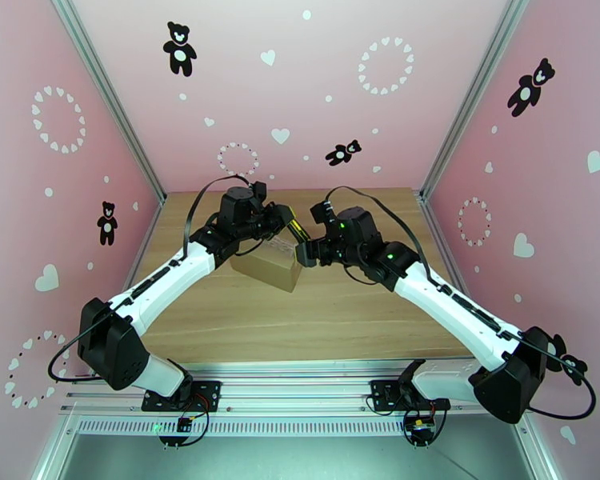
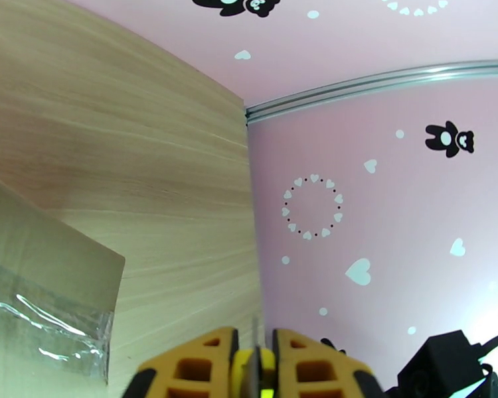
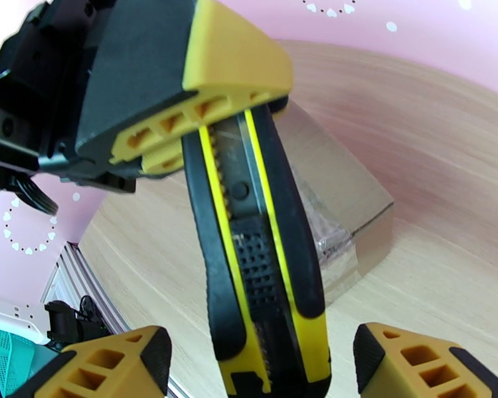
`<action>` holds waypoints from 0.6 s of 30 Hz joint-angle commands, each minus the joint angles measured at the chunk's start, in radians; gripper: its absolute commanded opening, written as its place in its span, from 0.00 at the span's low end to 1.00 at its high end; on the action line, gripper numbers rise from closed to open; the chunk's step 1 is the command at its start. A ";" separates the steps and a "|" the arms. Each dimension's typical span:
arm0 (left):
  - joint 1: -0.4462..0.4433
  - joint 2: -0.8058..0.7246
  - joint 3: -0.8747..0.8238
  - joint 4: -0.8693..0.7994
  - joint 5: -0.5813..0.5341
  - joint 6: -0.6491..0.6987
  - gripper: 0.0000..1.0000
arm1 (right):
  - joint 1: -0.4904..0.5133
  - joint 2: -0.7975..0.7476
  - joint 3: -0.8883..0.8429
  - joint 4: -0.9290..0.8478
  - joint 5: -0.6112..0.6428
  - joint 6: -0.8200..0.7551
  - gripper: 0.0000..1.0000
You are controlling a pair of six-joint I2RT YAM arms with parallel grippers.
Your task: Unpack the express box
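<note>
Top external: wooden table [image 1: 220, 330], pink bear-and-heart walls [image 1: 316, 90]

The express box [image 1: 266, 267] sat on the worktop [image 1: 340, 322], a little left of its middle, between the 2 arms. Above the box's rear right corner, the left end effector [image 1: 286, 220] clamped the utility knife [image 3: 262, 260]. The knife's free end lay between the 2 spread fingers of the right end effector [image 3: 262, 369], touching neither.

Arms [image 1: 190, 264] hide pt of express box [image 1: 266, 270]; knife [image 3: 249, 260] end cut off at btm.
</note>
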 commanded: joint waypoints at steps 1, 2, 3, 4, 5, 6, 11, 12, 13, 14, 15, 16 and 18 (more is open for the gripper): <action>0.000 -0.027 -0.015 0.029 -0.016 -0.041 0.00 | -0.007 -0.018 0.005 0.033 0.013 0.007 0.76; 0.000 -0.029 -0.016 0.028 -0.017 -0.043 0.00 | -0.007 -0.016 0.008 0.033 0.017 0.006 0.76; -0.002 -0.028 -0.016 0.028 -0.019 -0.045 0.00 | -0.007 -0.013 0.013 0.031 0.022 0.004 0.75; -0.002 -0.030 -0.017 0.027 -0.019 -0.048 0.00 | -0.007 -0.010 0.018 0.031 0.024 0.001 0.74; -0.001 -0.028 -0.017 0.028 -0.019 -0.052 0.00 | -0.007 -0.005 0.022 0.032 0.025 -0.001 0.73; -0.002 -0.028 -0.016 0.028 -0.019 -0.055 0.00 | -0.007 0.000 0.028 0.031 0.024 -0.006 0.73; -0.002 -0.030 -0.009 0.027 -0.018 -0.062 0.00 | -0.007 0.023 0.049 0.026 0.032 -0.017 0.70; -0.002 -0.030 -0.007 0.026 -0.019 -0.062 0.00 | -0.007 0.025 0.053 0.028 0.033 -0.019 0.68; -0.002 -0.029 -0.007 0.026 -0.019 -0.065 0.00 | -0.007 0.028 0.055 0.030 0.034 -0.020 0.68; -0.001 -0.027 -0.008 0.027 -0.019 -0.067 0.00 | -0.007 0.029 0.057 0.032 0.034 -0.022 0.67; -0.003 -0.026 -0.007 0.029 -0.015 -0.070 0.00 | -0.007 0.034 0.061 0.031 0.035 -0.025 0.67; -0.005 -0.026 -0.005 0.031 -0.015 -0.073 0.00 | -0.007 0.038 0.065 0.026 0.040 -0.028 0.67; -0.006 -0.023 -0.001 0.032 -0.014 -0.075 0.00 | -0.007 0.047 0.075 0.018 0.046 -0.031 0.67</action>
